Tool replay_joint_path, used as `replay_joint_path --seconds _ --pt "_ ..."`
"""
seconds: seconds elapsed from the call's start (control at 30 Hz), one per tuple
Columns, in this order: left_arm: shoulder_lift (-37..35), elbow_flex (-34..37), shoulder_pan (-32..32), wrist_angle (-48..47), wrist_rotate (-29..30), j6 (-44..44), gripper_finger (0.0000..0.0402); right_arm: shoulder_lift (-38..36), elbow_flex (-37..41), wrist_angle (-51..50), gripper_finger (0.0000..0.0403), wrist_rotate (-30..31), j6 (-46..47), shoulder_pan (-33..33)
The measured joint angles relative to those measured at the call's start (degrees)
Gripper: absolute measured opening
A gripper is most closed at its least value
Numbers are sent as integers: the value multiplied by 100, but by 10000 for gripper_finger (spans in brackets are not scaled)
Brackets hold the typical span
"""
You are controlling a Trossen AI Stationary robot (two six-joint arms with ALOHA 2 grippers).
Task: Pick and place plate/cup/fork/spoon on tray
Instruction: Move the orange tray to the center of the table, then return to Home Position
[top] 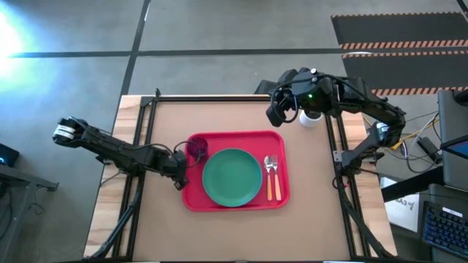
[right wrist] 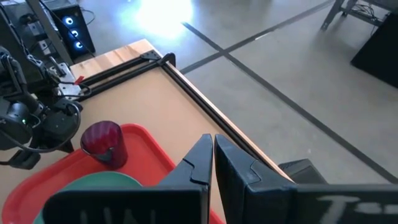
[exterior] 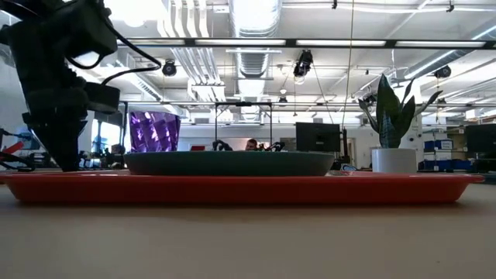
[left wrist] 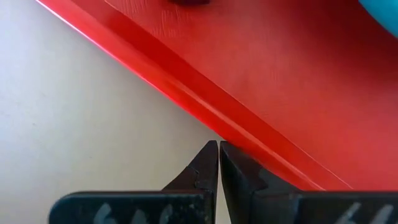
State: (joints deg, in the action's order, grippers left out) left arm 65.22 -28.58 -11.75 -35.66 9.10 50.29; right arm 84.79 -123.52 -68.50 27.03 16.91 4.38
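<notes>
The red tray (top: 235, 200) lies flat on the surface; the teal plate (top: 232, 177) sits at its middle; the purple cup (top: 197, 148) stands upright in one corner; fork (top: 268, 175) and spoon (top: 276, 176) lie side by side just beside the plate.

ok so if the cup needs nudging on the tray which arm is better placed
Left: the left hand sits shut at the tray's edge beside the cup; the right hand is off past the tray's far corner.
</notes>
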Motion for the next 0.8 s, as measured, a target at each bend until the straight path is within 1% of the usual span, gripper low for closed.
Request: replay_joint_path --seconds 0.13,0.2,0.27,0.37,0.47,0.53,0.6,0.7,0.8 --pt "-141 -138 0 -139 37 -102 0 0 0 38 8 0 -86 -2" --pt "-328 -365 -2 -127 79 -292 0 0 0 93 8 0 -239 -15" --pt "-569 -675 -30 -158 316 -571 0 0 2 295 8 -6 -567 -45" --pt "-1001 -1318 -135 -583 1081 -1003 0 0 3 780 8 -241 -1063 -79" --pt "-1447 -2044 -373 -1112 1996 -1481 0 -7 9 1094 8 -891 -1393 -76" --pt "-1733 -2461 -602 -1175 2474 -1881 0 -38 76 1104 8 -1220 -1539 -76" --pt "-2010 -2780 -872 -1162 2854 -2333 0 -128 249 1089 8 -1355 -1506 -80" --pt "-2387 -2993 -1249 -1131 3327 -2816 0 -377 793 1098 8 -1385 -1362 -85" --pt "-2677 -2959 -1511 -1133 3531 -2971 0 -847 1701 1537 8 -1403 -1180 -177"
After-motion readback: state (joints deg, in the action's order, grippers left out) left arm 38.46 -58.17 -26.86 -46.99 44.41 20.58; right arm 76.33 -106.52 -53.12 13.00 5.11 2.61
